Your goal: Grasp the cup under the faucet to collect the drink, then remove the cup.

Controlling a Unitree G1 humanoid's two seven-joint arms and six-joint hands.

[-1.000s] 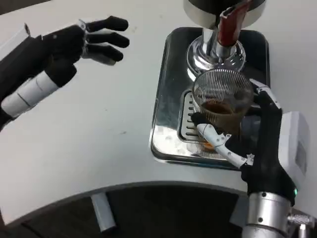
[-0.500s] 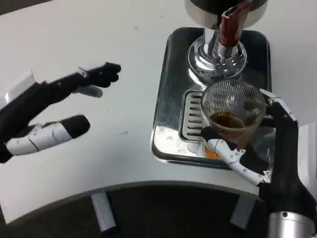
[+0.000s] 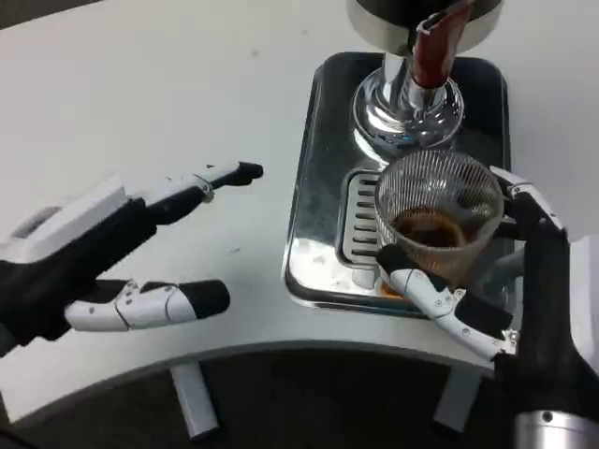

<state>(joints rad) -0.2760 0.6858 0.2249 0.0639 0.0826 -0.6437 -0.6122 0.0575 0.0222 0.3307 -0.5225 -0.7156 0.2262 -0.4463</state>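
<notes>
- Right robot hand (image 3: 487, 281) wrapped around the cup (image 3: 437, 220) — thumb across the near side low down, other fingers (image 3: 524, 201) up the far right wall.
- Cup held over the front part of the metal drip tray (image 3: 314, 187), just in front of the faucet (image 3: 432, 47) and its chrome base (image 3: 407, 112), no longer directly under the spout; hard to tell whether lifted clear of the tray's slotted grate (image 3: 360, 220) or resting on it.
- Brown drink (image 3: 430, 229) pooled in the bottom of the cup, well below the rim.
- Left robot hand (image 3: 112, 253) open and empty, fingers stretched out over the white worktop (image 3: 168, 84), well apart from tray and cup.
- Handling, by the look of it: clear ribbed glass, rigid, with some weight of its own — likely to crack under a hard squeeze and slop if tipped.
- Ribs should give some grip, yet smooth glass may slip if wet.
- Best hold probably around the lower half, where the liquid sits; rim left free.
- Collecting appears done; removal remaining — best kept upright and eased away from the tray slowly.
</notes>
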